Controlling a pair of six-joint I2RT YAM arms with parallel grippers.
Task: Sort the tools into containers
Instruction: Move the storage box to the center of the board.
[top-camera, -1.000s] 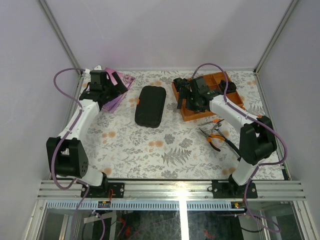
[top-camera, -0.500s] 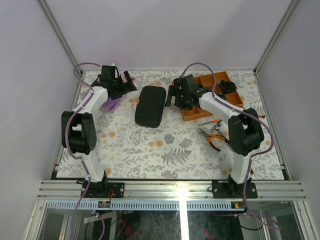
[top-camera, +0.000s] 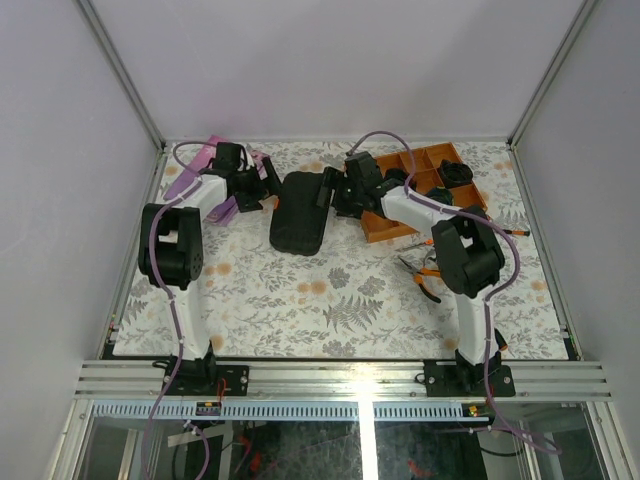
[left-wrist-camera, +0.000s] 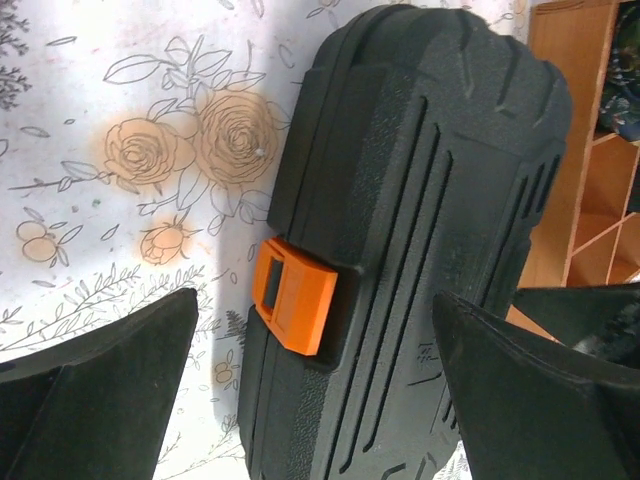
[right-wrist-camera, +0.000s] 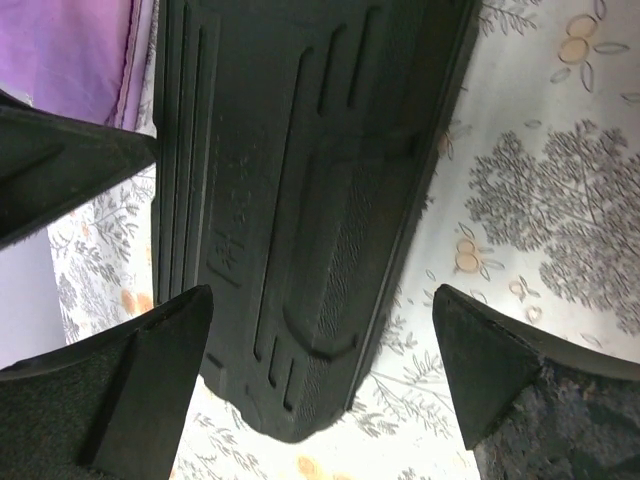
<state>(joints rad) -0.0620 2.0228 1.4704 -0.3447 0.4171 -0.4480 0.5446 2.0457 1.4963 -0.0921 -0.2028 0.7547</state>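
The closed black case lies at the back middle of the floral mat, with its orange latch on the left edge. My left gripper hangs open at the case's left side. In the left wrist view the gripper straddles the latch and the case lid. My right gripper is open at the case's right side, and in its wrist view its fingers span the case's end. Orange-handled pliers and thin drivers lie on the mat at the right.
An orange compartment tray with black bundles stands at the back right, just right of the case. A pink-purple fabric pouch lies at the back left. White enclosure walls ring the mat.
Both arms swung inward to the case: the left from over the pouch, the right from over the orange tray. Both grippers stayed open.
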